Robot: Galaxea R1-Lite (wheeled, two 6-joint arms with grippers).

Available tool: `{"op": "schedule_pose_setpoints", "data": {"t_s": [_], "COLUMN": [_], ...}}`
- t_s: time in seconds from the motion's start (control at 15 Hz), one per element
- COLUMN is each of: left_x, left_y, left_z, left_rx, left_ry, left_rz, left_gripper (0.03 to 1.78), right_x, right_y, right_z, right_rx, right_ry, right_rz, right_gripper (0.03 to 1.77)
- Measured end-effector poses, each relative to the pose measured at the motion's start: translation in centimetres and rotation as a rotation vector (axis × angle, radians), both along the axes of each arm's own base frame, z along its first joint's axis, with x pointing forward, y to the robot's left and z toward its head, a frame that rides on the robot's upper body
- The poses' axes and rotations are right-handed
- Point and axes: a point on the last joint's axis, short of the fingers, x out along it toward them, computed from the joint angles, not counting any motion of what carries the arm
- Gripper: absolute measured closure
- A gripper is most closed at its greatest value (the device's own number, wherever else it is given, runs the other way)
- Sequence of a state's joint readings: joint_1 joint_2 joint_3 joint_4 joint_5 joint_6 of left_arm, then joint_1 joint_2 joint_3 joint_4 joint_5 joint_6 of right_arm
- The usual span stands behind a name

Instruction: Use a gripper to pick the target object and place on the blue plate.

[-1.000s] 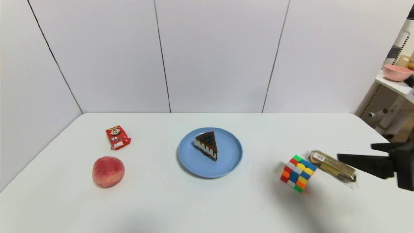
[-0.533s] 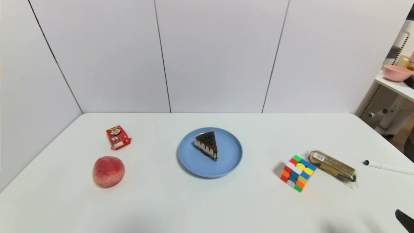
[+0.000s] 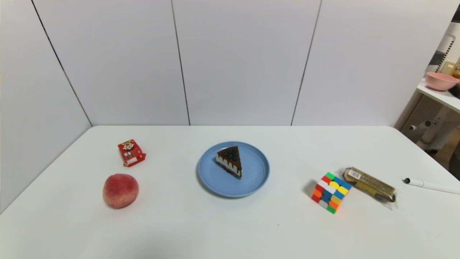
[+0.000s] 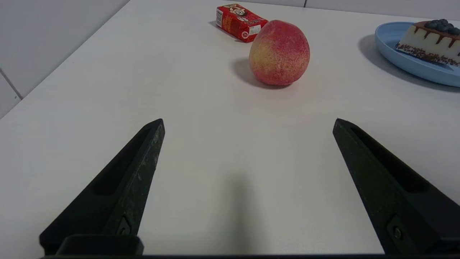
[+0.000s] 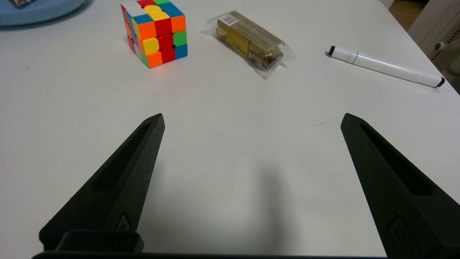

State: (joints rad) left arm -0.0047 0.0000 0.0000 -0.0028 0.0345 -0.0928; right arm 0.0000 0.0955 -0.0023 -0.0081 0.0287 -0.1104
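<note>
White table (image 3: pixel 230 230), plain white panel walls behind, shelf with pink bowl (image 3: pixel 439 80) off the far right corner.

Cake slice (image 3: pixel 229 161) on blue plate (image 3: pixel 257 180), mid-table, resting slightly left of plate centre. Dark top with berries up, layered cream side facing the robot. Untouched by either gripper. Same slice visible at edge of left wrist view (image 4: pixel 429 41), sitting on the plate rim side (image 4: pixel 406 59).

Left of plate: peach (image 3: pixel 120 190) near the front, red snack box (image 3: pixel 131 153) just behind it, small gap between the two. Both well apart from plate.

Right of plate: puzzle cube (image 3: pixel 330 192), flat on one face, turned at an angle. Gold-brown wrapped bar (image 3: pixel 370 184) just beside cube, lying diagonal; not touching. White marker (image 3: pixel 429 185) farther right, near table edge, black cap end pointing toward the bar.

Left gripper (image 4: pixel 248 124): out of head view, low over near-left table area, pointing at peach. Fingers (image 4: pixel 125 187) spread wide, nothing between them.

Right gripper (image 5: pixel 253 120): also out of head view, low over near-right table area, aimed between cube (image 5: pixel 155 33) and marker (image 5: pixel 386 66), bar (image 5: pixel 249 43) roughly ahead. Fingers (image 5: pixel 124 183) spread wide, holding nothing.
</note>
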Motion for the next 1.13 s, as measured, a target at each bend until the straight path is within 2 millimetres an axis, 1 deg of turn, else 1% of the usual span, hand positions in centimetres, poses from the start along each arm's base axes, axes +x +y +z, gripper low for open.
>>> {"op": "schedule_pose_setpoints", "data": {"t_s": [0.33, 1.13], "left_x": [0.00, 0.00], "left_y": [0.00, 0.00], "left_z": [0.01, 0.00], "left_rx": [0.001, 0.001], "left_ry": [0.000, 0.000], "left_rz": [0.000, 0.000], "left_gripper": [0.12, 0.12], "right_x": [-0.68, -0.75], "right_y": [-0.01, -0.01], "right_z": [-0.29, -0.32], "right_rx": [0.035, 0.040], "right_ry": [-0.079, -0.089], "right_rz": [-0.002, -0.002], "right_gripper": [0.11, 0.11]}}
